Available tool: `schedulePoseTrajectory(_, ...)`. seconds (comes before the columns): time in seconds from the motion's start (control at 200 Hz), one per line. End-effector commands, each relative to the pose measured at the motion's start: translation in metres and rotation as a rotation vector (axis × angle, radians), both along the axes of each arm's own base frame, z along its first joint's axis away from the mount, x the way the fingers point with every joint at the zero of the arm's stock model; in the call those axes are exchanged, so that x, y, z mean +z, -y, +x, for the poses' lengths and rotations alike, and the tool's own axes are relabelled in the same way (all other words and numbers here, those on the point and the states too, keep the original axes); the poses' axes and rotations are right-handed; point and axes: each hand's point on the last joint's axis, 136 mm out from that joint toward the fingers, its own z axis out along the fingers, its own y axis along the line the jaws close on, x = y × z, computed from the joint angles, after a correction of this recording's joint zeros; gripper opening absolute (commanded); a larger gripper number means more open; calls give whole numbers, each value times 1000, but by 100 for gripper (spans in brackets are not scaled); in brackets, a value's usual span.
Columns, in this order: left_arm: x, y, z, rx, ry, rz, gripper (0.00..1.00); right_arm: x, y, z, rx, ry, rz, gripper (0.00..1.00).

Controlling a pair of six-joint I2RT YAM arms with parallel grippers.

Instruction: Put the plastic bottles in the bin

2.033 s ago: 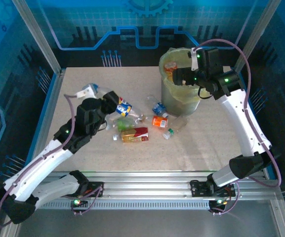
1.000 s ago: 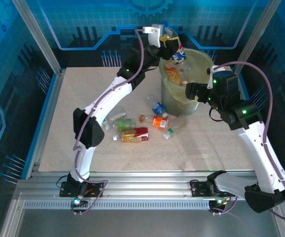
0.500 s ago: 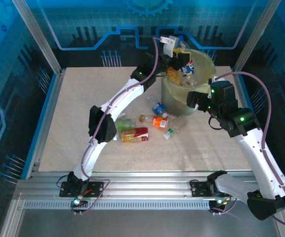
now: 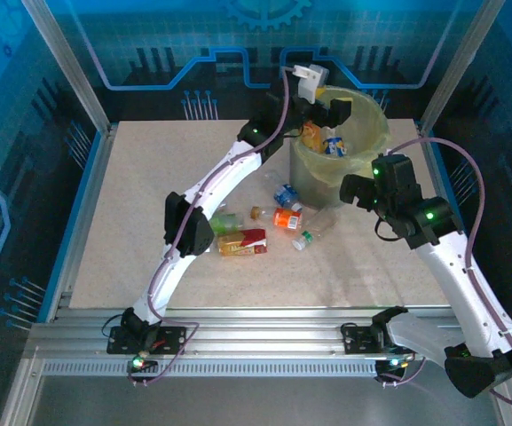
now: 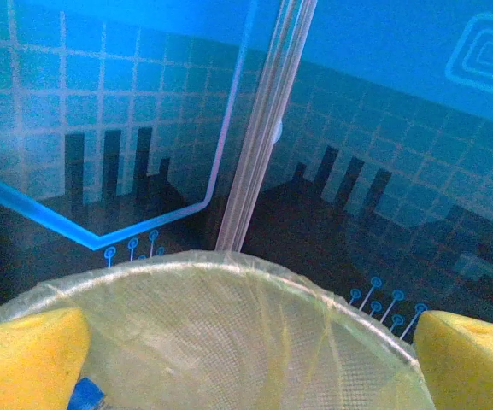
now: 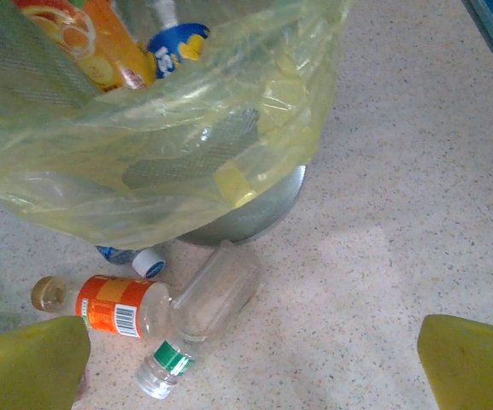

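My left gripper (image 4: pixel 334 110) hangs open over the bin (image 4: pixel 368 124), a round bucket lined with a yellowish-green bag. Nothing sits between its yellow fingertips (image 5: pixel 26 359); below them is the bin's rim (image 5: pixel 229 269). Inside the bin lie a blue-labelled bottle (image 4: pixel 334 145) and an orange bottle (image 4: pixel 311 135). My right gripper (image 4: pixel 351 188) is open beside the bin's near right wall, above the table. In front of its pads (image 6: pixel 472 366) lie a clear bottle with a green band (image 6: pixel 203 312), an orange-labelled bottle (image 6: pixel 114 306) and a blue-capped bottle (image 6: pixel 139 258) at the bin's (image 6: pixel 186 154) foot.
More bottles lie left of the bin's foot: a red-and-yellow labelled one (image 4: pixel 242 241) and a greenish one (image 4: pixel 224 222). Aluminium posts and blue walls stand close behind the bin. Bare tabletop (image 4: pixel 140 204) spreads to the left and in front.
My left arm swung from the table up over the bin with the blue-labelled bottle and let it go; it now lies inside. My right arm drew back from over the bin, lower and nearer.
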Motion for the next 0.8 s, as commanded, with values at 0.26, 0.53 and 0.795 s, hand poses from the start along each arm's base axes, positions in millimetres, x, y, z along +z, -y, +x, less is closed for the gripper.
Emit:
schedulePoseTrajectory(0.26, 82, -54, -15, 162, 70, -22, 99, -36, 7, -13, -75, -111, 26, 100)
schedulePoseTrajectory(0.53, 113, -102, -52, 272, 41, -30, 99, -80, -14, -21, -75, -166, 200, 100)
schedulePoseTrajectory(0.795, 85, -161, -95, 405, -27, -45, 99, -132, -36, -28, -91, -202, 367, 100)
